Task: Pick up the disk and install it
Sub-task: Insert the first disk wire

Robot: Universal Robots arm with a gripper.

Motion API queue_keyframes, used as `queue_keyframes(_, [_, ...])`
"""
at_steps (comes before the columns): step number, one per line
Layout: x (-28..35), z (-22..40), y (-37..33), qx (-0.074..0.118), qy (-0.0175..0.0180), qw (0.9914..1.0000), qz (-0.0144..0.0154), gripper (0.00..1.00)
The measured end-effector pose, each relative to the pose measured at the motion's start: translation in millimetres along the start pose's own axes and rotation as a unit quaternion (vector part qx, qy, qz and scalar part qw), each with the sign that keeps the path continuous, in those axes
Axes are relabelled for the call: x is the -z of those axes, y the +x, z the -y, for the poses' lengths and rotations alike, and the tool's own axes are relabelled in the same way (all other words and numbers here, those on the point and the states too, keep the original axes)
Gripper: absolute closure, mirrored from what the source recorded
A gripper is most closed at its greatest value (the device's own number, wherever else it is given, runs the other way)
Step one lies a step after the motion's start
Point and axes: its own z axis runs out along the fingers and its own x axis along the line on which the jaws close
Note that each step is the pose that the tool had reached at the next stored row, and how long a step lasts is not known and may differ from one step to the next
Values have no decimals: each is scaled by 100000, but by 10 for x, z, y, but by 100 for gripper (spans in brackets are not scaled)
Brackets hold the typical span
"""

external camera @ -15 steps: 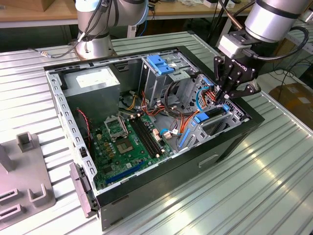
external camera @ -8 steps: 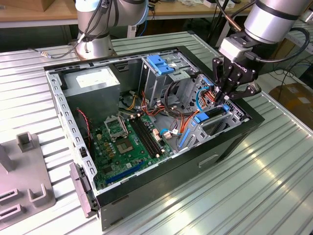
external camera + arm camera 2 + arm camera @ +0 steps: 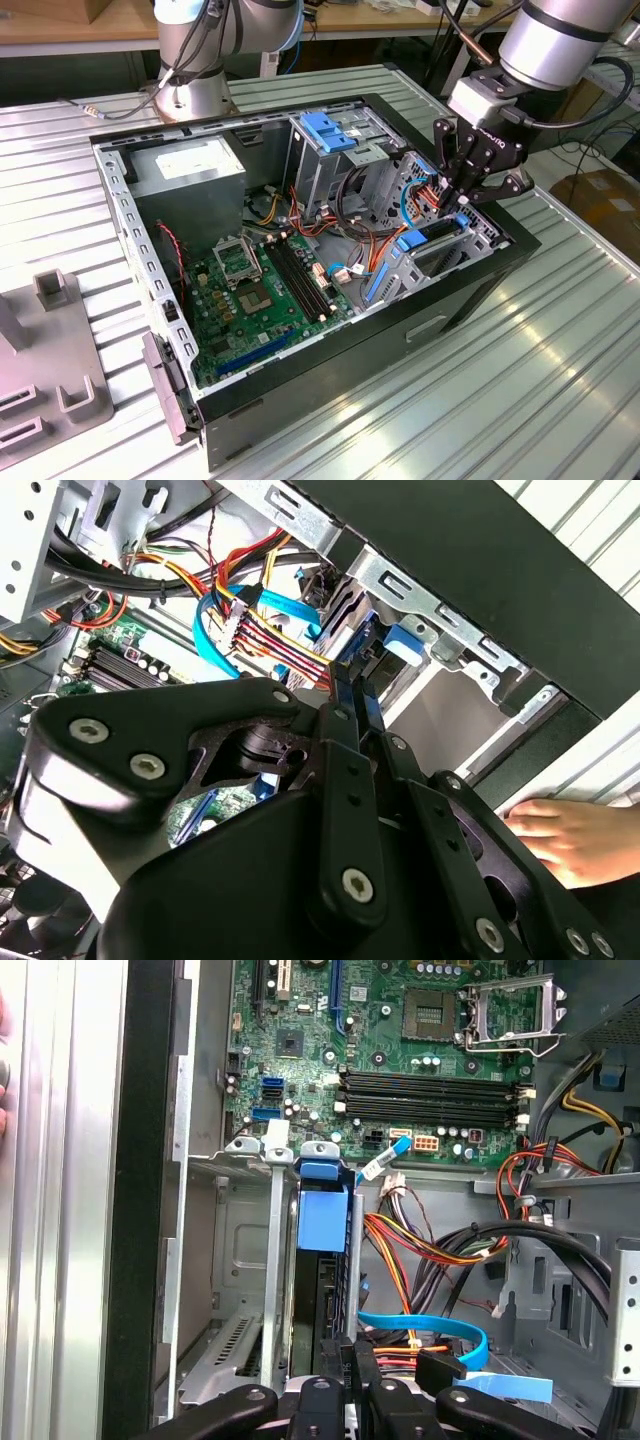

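Disk sits in bay, gripper above.

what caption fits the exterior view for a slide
Gripper lowered over the disk at the drive bay of the open computer case.

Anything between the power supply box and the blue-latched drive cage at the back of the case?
In the exterior view, no part stands between the power supply box and the drive cage: a gap of dark case wall, with orange and yellow cables low in it.
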Motion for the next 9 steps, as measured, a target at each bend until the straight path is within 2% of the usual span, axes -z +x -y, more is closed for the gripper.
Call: queue_keyframes(9, [-19,-2,31,-401,-10,99999,9,84])
